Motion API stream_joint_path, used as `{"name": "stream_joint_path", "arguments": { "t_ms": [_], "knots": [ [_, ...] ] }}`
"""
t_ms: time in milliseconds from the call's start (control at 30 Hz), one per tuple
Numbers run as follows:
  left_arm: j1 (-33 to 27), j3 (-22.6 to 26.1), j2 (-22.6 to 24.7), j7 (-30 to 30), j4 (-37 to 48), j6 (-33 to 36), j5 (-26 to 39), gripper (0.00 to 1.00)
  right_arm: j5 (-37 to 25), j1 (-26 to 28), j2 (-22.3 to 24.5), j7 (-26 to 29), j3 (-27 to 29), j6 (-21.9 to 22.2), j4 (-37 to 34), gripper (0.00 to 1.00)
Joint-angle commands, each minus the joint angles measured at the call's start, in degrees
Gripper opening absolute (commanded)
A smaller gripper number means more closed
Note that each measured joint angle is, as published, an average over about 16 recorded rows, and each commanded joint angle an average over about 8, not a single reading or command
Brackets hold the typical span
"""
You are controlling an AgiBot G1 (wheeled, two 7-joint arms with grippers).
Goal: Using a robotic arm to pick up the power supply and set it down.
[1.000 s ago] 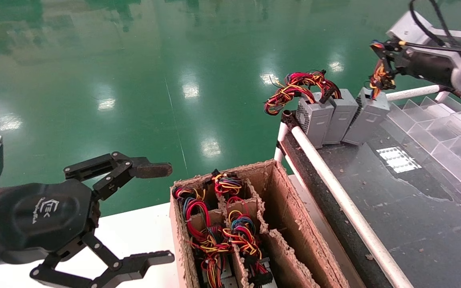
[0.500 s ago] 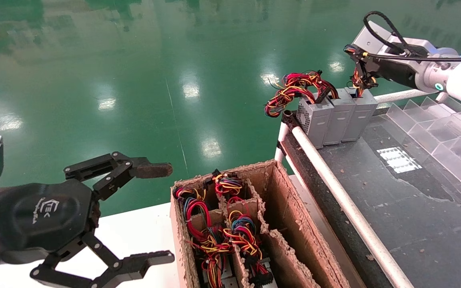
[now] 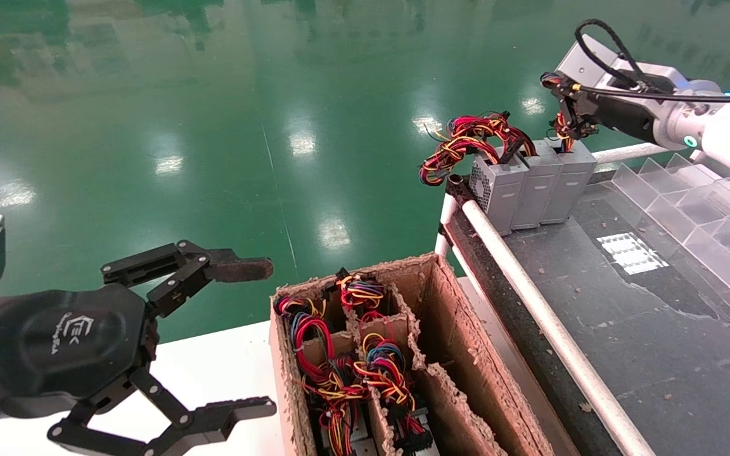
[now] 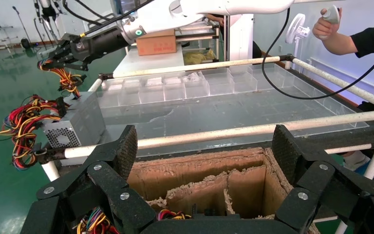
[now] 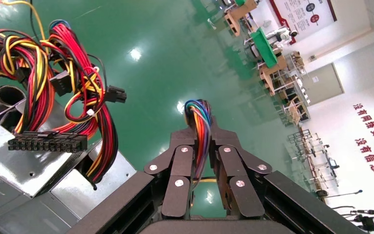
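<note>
At the bench's (image 3: 631, 329) far left corner, the power supply (image 3: 569, 183) now stands upright against two like grey boxes (image 3: 517, 187), no longer tilted and apart as a second ago. Its long axis is vertical, wires (image 3: 564, 126) pointing up. The right end effector (image 3: 558, 95) is closed on those wires just above it. The left end effector (image 3: 257, 335) hangs wide open, empty, near the cardboard box (image 3: 454, 342).

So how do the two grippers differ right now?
The right gripper is far out over the row of grey power supplies, above the rightmost power supply; the left gripper sits near, beside the cardboard box. Right jaws are shut on that unit's wire bundle; left jaws are spread wide, holding nothing. Both are black scissor-link grippers.
</note>
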Motion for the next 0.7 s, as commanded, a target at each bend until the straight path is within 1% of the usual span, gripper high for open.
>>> {"name": "stream_joint_path", "arguments": {
  "t_ms": [33,233,433,533,700],
  "knots": [
    [0.0,0.01,0.0,0.0,0.0,0.0,0.0,1.0,0.26,0.03,0.12,-0.11,0.18,-0.09,-0.11,1.0],
    [-0.01,0.03,-0.01,0.01,0.0,-0.01,-0.02,1.0,0.94,0.14,0.79,-0.05,0.66,-0.64,-0.43,1.0],
    [-0.01,0.05,-0.02,0.02,0.0,-0.02,-0.03,1.0,2.97,0.47,1.55,2.27,2.07,-2.13,-1.19,1.0],
    [-0.01,0.06,-0.02,0.03,0.0,-0.02,-0.04,1.0,4.78,0.78,2.16,4.46,3.33,-4.09,-1.5,1.0],
    [-0.02,0.07,-0.03,0.04,0.0,-0.03,-0.05,1.0,9.72,1.65,3.51,10.47,6.8,-9.59,-2.08,1.0]
  ]
}}
